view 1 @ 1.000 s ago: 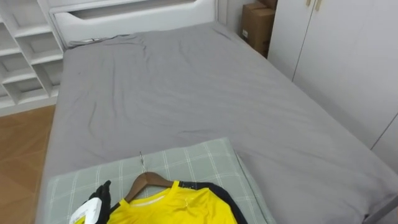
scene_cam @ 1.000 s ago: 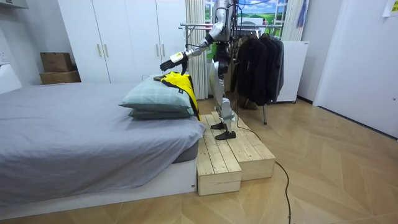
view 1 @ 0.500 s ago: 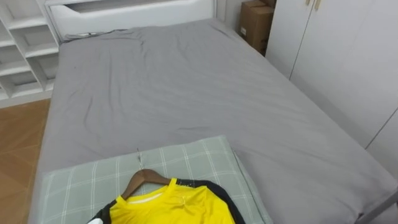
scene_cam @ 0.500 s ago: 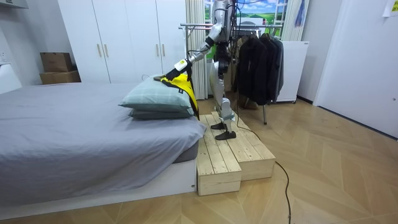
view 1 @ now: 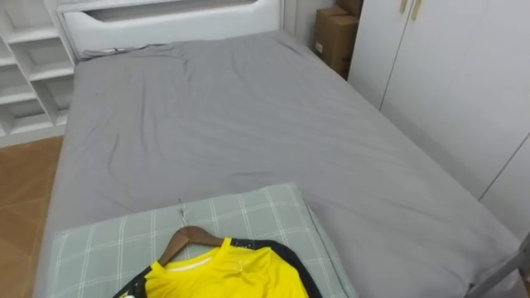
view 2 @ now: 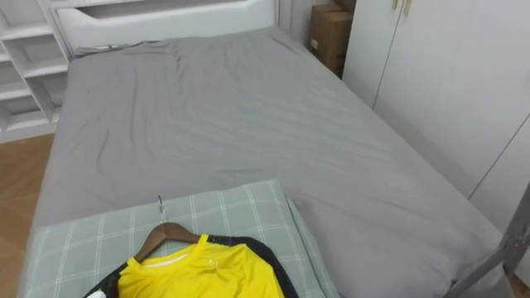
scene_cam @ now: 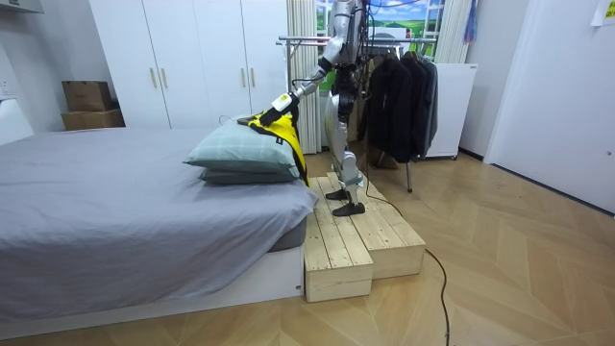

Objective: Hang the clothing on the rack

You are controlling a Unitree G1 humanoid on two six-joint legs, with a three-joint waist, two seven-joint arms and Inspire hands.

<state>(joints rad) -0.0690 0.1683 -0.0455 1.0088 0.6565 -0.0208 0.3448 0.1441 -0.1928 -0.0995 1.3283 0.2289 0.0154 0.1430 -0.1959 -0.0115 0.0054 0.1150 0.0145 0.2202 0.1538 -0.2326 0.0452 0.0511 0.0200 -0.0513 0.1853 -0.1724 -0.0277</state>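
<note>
The robot is standing on the wooden platform point(scene_cam: 356, 240) at the end of the bed point(view 1: 232, 116), holding its left arm stretched out. The left hand point(scene_cam: 281, 101) is sitting right at the yellow shirt point(view 1: 219, 277). Touching it or just above it, I cannot tell, and I cannot tell whether the fingers are clenched on cloth or released. Under the hand, the shirt is lying draped on a wooden hanger point(view 1: 192, 240), black trim showing at its edges, the wire hook pointing away from the hand up the bed. Beneath both, a checked green pillow point(view 1: 248, 207) is carrying the lot. Far beyond the hand, the bed is running up to the white headboard point(view 1: 166, 16). A cardboard box point(view 1: 335, 37) is sitting beside the white wardrobe point(view 1: 447, 83), any print on it too small to read. Back behind the hand, past the robot, a clothes rack point(scene_cam: 307, 40) is holding dark garments point(scene_cam: 399, 91).
</note>
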